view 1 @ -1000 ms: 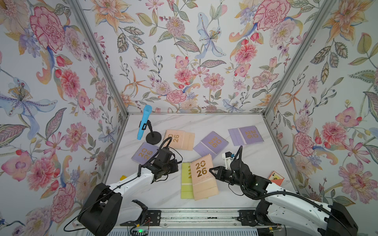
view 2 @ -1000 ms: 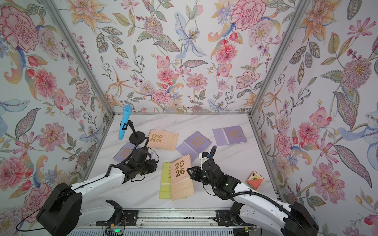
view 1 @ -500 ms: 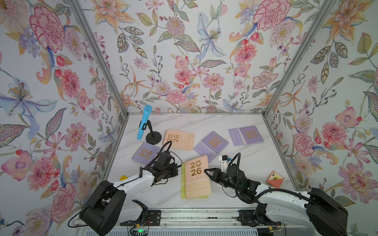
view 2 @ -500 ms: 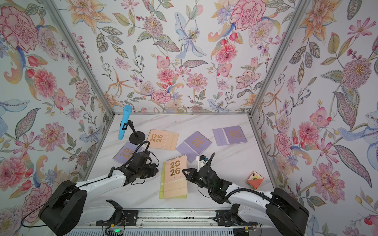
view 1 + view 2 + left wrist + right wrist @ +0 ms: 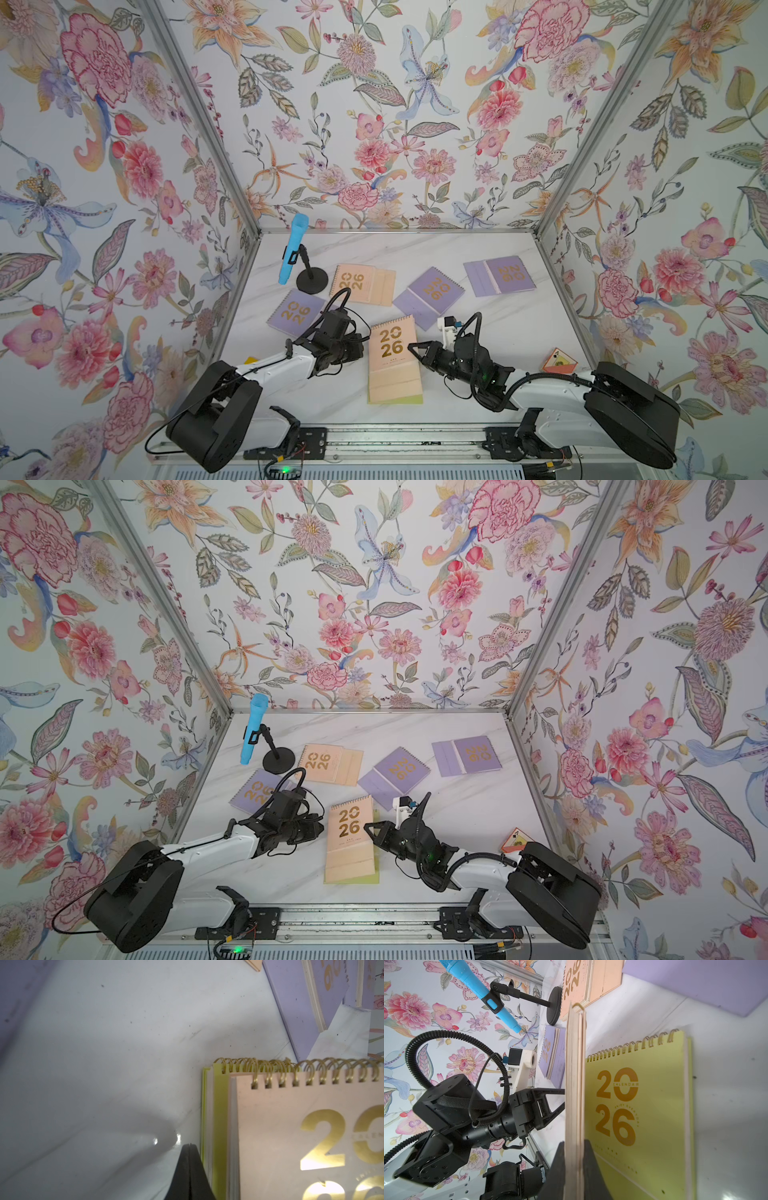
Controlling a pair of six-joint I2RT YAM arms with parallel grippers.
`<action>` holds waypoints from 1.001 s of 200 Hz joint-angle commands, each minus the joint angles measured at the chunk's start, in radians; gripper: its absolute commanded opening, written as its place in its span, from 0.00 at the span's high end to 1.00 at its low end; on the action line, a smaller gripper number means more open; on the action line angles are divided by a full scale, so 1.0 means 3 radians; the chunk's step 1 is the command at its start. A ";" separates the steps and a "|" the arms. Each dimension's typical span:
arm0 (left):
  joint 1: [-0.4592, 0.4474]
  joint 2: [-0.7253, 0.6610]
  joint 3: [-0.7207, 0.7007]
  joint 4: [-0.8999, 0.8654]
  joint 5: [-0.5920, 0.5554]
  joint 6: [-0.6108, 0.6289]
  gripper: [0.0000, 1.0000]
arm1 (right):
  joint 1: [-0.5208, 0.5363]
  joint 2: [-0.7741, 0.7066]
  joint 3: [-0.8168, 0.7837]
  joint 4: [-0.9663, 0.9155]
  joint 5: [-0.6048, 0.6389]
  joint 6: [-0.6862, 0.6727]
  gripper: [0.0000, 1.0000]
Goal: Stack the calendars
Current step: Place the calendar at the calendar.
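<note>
Shifted leftward and squared since the earlier frame, the peach calendar is held at lower centre over the yellow-green calendar, edge pinched by right fingers, left fingers closed empty alongside; judged light, stiff, best edge-gripped.

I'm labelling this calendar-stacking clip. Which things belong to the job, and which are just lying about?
Job: front peach calendar, yellow-green calendar under it, back peach calendar, three lilac calendars.
Lying about: blue microphone on its stand, orange playing card, small yellow block.
</note>
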State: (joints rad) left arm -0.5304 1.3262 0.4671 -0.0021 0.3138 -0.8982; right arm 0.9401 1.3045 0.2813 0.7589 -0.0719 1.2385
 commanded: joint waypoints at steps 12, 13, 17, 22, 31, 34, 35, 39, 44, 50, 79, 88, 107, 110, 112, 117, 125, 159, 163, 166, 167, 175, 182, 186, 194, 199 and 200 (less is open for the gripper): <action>-0.0043 0.0068 -0.0055 0.0136 0.0073 -0.0059 1.00 | -0.0024 0.0091 -0.0055 0.0440 -0.0042 0.0140 1.00; -0.0047 0.0068 -0.0054 0.0138 0.0073 -0.0061 1.00 | -0.0022 0.0096 -0.0054 0.0440 -0.0037 0.0141 1.00; -0.0053 0.0073 -0.0050 0.0145 0.0073 -0.0064 1.00 | -0.0022 0.0108 -0.0061 0.0448 -0.0033 0.0141 0.99; -0.0057 0.0078 -0.0053 0.0151 0.0074 -0.0072 1.00 | -0.0026 0.0124 -0.0067 0.0454 -0.0032 0.0141 0.99; -0.0075 0.0096 -0.0039 0.0167 0.0078 -0.0077 1.00 | -0.0034 0.0162 -0.0078 0.0483 -0.0040 0.0151 0.98; -0.0077 0.0102 -0.0041 0.0171 0.0077 -0.0079 1.00 | -0.0034 0.0177 -0.0086 0.0497 -0.0041 0.0155 0.98; -0.0078 0.0106 -0.0037 0.0173 0.0075 -0.0079 1.00 | -0.0035 0.0182 -0.0087 0.0502 -0.0039 0.0159 0.98; -0.0084 0.0111 -0.0032 0.0177 0.0079 -0.0079 1.00 | -0.0038 0.0198 -0.0096 0.0530 -0.0040 0.0166 0.98; -0.0088 0.0119 -0.0025 0.0177 0.0083 -0.0079 1.00 | -0.0037 0.0219 -0.0112 0.0563 -0.0041 0.0174 0.98; -0.0098 0.0129 -0.0023 0.0179 0.0083 -0.0079 1.00 | -0.0045 0.0239 -0.0127 0.0597 -0.0036 0.0189 0.97; -0.0115 0.0155 -0.0013 0.0193 0.0082 -0.0092 1.00 | -0.0048 0.0257 -0.0140 0.0518 -0.0021 0.0190 0.84; -0.0118 0.0161 -0.0013 0.0197 0.0082 -0.0089 1.00 | -0.0050 0.0256 -0.0140 0.0472 -0.0021 0.0178 0.80; -0.0119 0.0156 -0.0015 0.0188 0.0073 -0.0089 1.00 | -0.0055 0.0254 -0.0131 0.0336 -0.0019 0.0162 0.72; -0.0119 0.0156 -0.0013 0.0186 0.0070 -0.0089 1.00 | -0.0054 0.0251 -0.0126 0.0301 -0.0020 0.0157 0.71; -0.0119 0.0152 -0.0013 0.0186 0.0068 -0.0089 1.00 | -0.0051 0.0249 -0.0121 0.0283 -0.0017 0.0150 0.70; -0.0123 0.0151 -0.0013 0.0182 0.0067 -0.0089 1.00 | -0.0056 0.0240 -0.0113 0.0226 -0.0018 0.0143 0.69; -0.0119 0.0147 -0.0014 0.0175 0.0058 -0.0089 1.00 | -0.0058 0.0225 -0.0098 0.0146 -0.0016 0.0123 0.67; -0.0119 0.0139 -0.0013 0.0156 0.0042 -0.0089 1.00 | -0.0069 0.0146 0.0053 -0.0371 0.0016 -0.0005 0.60; -0.0119 0.0140 -0.0015 0.0152 0.0042 -0.0089 1.00 | -0.0070 0.0138 0.0068 -0.0421 0.0022 -0.0019 0.59; -0.0121 0.0140 -0.0013 0.0149 0.0041 -0.0090 1.00 | -0.0068 0.0136 0.0072 -0.0445 0.0027 -0.0028 0.59; -0.0120 0.0140 -0.0013 0.0149 0.0042 -0.0090 1.00 | -0.0070 0.0134 0.0076 -0.0450 0.0026 -0.0030 0.58; -0.0122 0.0140 -0.0013 0.0150 0.0039 -0.0089 1.00 | -0.0078 0.0132 0.0086 -0.0478 0.0034 -0.0036 0.57; -0.0119 0.0140 -0.0013 0.0145 0.0038 -0.0089 1.00 | -0.0091 0.0139 0.0097 -0.0513 0.0035 -0.0042 0.56; -0.0119 0.0140 -0.0014 0.0142 0.0038 -0.0089 1.00 | -0.0094 0.0137 0.0105 -0.0544 0.0028 -0.0050 0.56; -0.0119 0.0140 -0.0014 0.0138 0.0033 -0.0086 1.00 | -0.0097 0.0146 0.0136 -0.0621 0.0024 -0.0078 0.55; -0.0119 0.0140 -0.0015 0.0135 0.0033 -0.0084 1.00 | -0.0104 0.0150 0.0162 -0.0677 0.0021 -0.0098 0.55; -0.0119 0.0140 -0.0014 0.0135 0.0033 -0.0084 1.00 | -0.0104 0.0151 0.0167 -0.0688 0.0023 -0.0101 0.54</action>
State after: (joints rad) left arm -0.5568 1.3663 0.4648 0.0399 0.3367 -0.9165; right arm 0.9188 1.3666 0.2867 0.6369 -0.0708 1.2373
